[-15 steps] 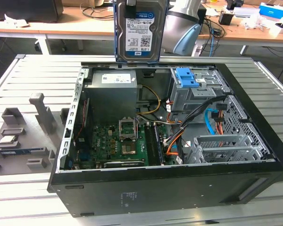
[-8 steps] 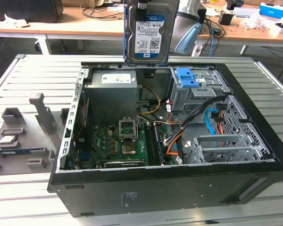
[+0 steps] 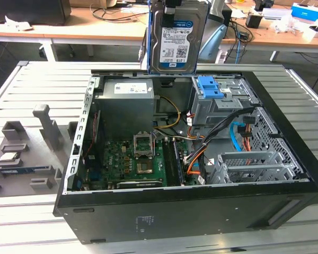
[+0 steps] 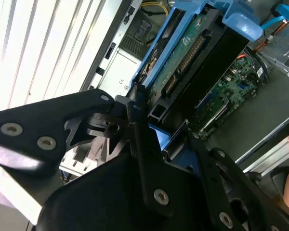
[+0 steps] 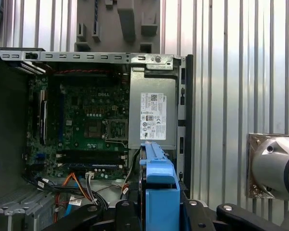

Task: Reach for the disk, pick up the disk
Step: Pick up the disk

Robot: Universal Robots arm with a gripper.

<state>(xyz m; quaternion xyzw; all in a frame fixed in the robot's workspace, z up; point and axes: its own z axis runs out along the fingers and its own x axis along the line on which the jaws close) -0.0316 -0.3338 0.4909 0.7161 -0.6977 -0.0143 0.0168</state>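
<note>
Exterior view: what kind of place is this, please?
Probably a computer repair or robotics workshop: an open desktop computer case on a slatted metal table, the disk held above it, and cluttered desks behind.

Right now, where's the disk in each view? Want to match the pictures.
Exterior view: the disk hangs upright above the open case, at top centre, label toward the camera.
Second wrist view: the disk is edge-on, circuit-board side showing, clamped in the gripper.
First wrist view: the disk shows its blue rail end-on, in front of the power supply.
Shared landmark: the green motherboard.
</note>
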